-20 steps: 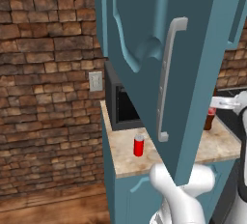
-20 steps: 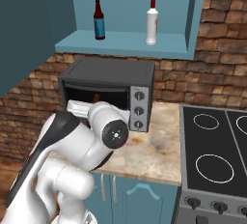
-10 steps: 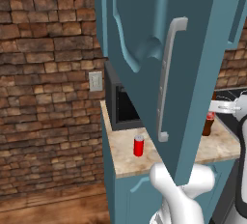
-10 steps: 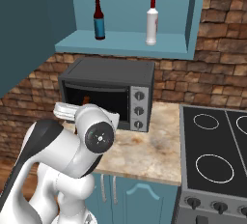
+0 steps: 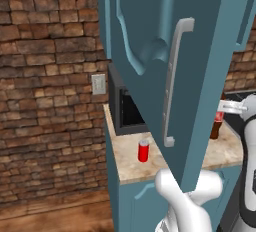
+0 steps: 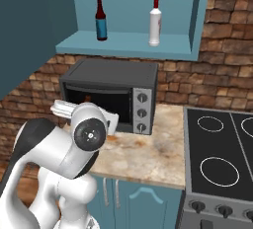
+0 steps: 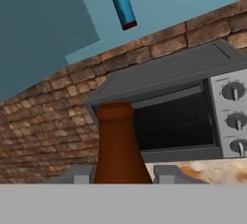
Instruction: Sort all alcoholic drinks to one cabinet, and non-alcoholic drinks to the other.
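In the hand view the brown cola bottle (image 7: pixel 118 143) stands upright at bottom centre, its long axis running straight up the frame, with the fingers (image 7: pixel 170 174) on either side of its body, seemingly clamped on it, though contact is hidden. The open shelf (image 7: pixel 159 18) lies toward the upper frame; the red can (image 5: pixel 143 151) waits on the surface (image 5: pixel 131 165).

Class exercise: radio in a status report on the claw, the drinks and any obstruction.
Claw shut on brown cola bottle. Red can on counter. Open cabinet door beside arm.
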